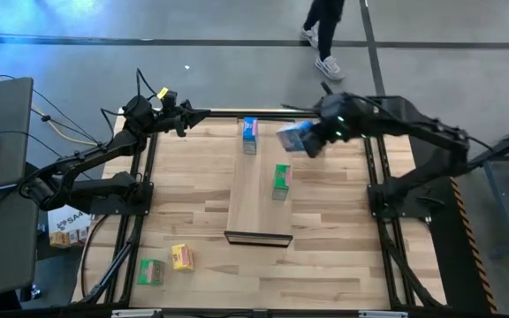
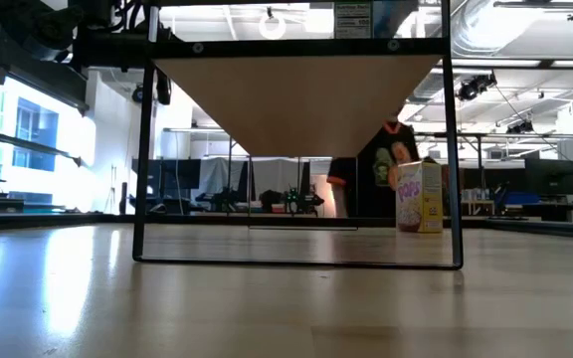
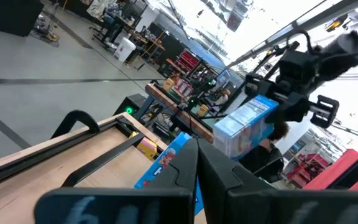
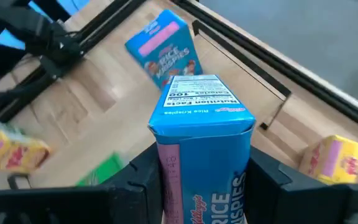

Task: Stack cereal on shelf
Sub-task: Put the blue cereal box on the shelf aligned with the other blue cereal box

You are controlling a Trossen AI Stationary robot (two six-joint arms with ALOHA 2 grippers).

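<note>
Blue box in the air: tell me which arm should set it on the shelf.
Right. The right gripper already holds the blue box beside the shelf. The left gripper waits at the table's far left edge, holding nothing.

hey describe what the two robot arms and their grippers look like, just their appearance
Both arms are dark, nearly black, built of slim jointed links with bulkier joint housings. The left arm has thin black cables looping near its wrist and a small yellow tag by the left gripper. The right arm looks the same; the right gripper has broad, flat black fingers.
</note>
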